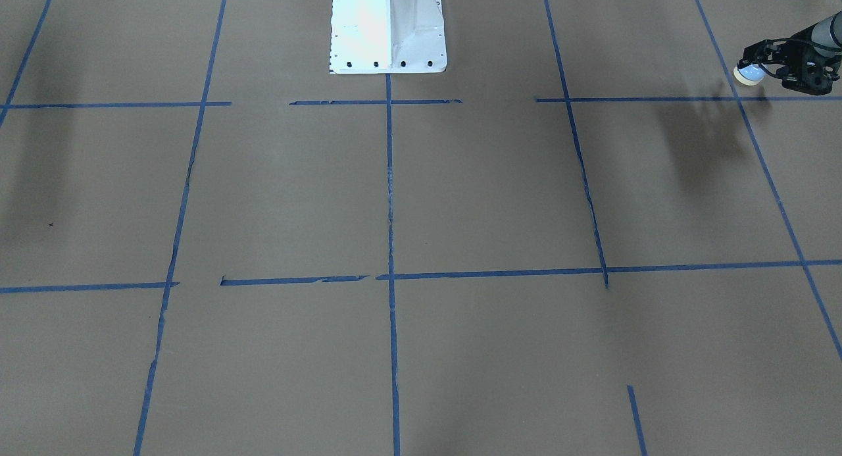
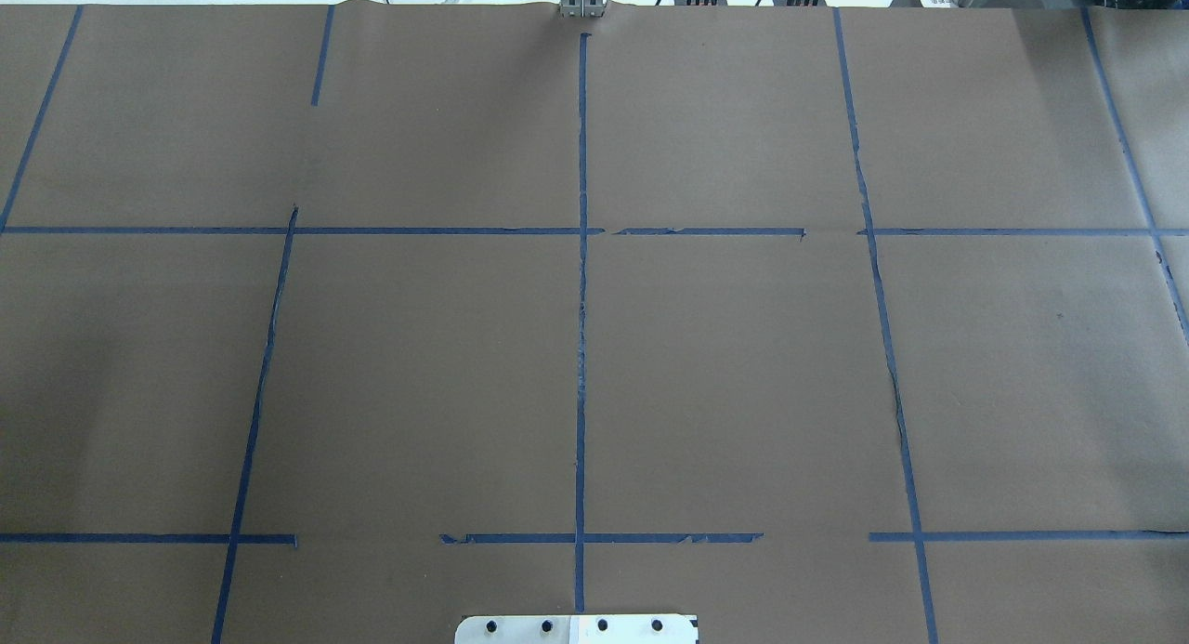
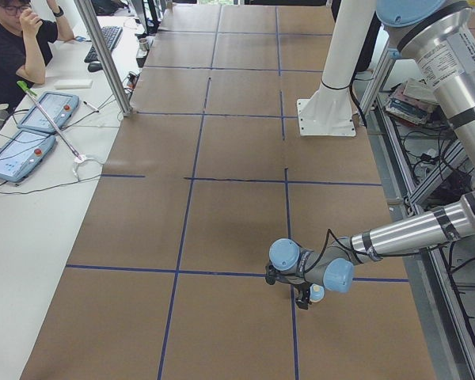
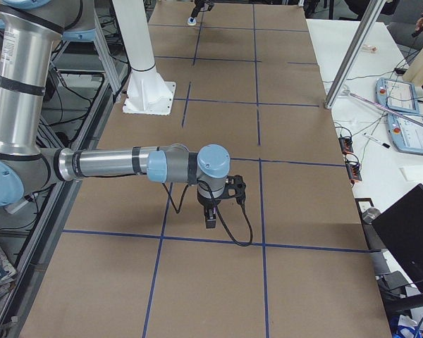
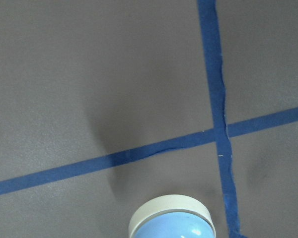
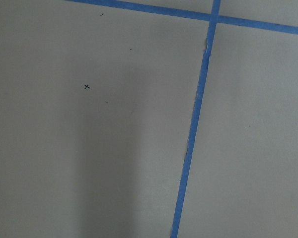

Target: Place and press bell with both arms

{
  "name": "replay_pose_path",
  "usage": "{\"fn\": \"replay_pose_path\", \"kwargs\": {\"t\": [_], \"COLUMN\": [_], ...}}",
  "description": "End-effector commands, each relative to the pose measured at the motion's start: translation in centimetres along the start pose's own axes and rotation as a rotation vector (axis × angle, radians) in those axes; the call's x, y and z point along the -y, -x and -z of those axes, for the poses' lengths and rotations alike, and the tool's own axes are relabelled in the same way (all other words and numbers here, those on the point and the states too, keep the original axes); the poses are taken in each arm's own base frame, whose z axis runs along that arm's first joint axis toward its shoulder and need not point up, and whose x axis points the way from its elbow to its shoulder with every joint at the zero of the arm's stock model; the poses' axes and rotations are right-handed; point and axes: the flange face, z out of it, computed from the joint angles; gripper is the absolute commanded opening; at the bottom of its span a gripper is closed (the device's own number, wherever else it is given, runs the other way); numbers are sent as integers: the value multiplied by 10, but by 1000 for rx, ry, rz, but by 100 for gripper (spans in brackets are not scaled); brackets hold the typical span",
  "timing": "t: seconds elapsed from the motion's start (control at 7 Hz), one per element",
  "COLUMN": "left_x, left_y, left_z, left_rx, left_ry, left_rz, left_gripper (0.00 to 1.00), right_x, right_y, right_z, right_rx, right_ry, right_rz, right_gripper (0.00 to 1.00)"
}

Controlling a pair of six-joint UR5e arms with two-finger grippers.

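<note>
Left fingers (image 1: pixel 763 48), black and skeletal, are open above the small light-blue call bell with cream base (image 1: pixel 749 74) on the brown paper surface (image 1: pixel 460 199), beside a blue tape crossing (image 5: pixel 219 133). Right fingers (image 4: pixel 211 215): spread or pressed together, cannot tell.

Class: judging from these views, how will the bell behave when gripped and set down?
Probably rigid: the bell looks undeformed under the left gripper. Its glossy dome may slip; the flat base ring should resist rolling.

Blue tape lines (image 2: pixel 582 347) cross the brown table (image 2: pixel 418 365); an operator (image 3: pixel 12 43) is near two pendants (image 3: pixel 49 111).
</note>
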Motion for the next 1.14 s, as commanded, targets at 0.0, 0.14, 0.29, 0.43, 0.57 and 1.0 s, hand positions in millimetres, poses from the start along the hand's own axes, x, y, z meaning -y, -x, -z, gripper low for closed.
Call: {"fn": "replay_pose_path", "kwargs": {"t": [0.0,0.14,0.29,0.43,0.57,1.0], "left_x": [-2,-1,0,1,2,4], "left_y": [-2,-6,-10,-14,-16,-15], "left_z": [-11,-15,-19,-21,-23,-21], "left_rx": [4,9,12,12,17,40], "left_ry": [38,55,71,75,73,50], "left_rz": [-3,9,12,17,16,9], "left_gripper": [100,100,100,100,100,37], "right_x": [0,0,0,0,0,0], "right_y": [0,0,0,0,0,4], "right_z": [0,0,0,0,0,4], "right_rx": [0,0,0,0,0,-1], "right_ry": [0,0,0,0,0,-6], "right_rz": [0,0,0,0,0,7], "right_gripper": [100,100,100,100,100,100]}}
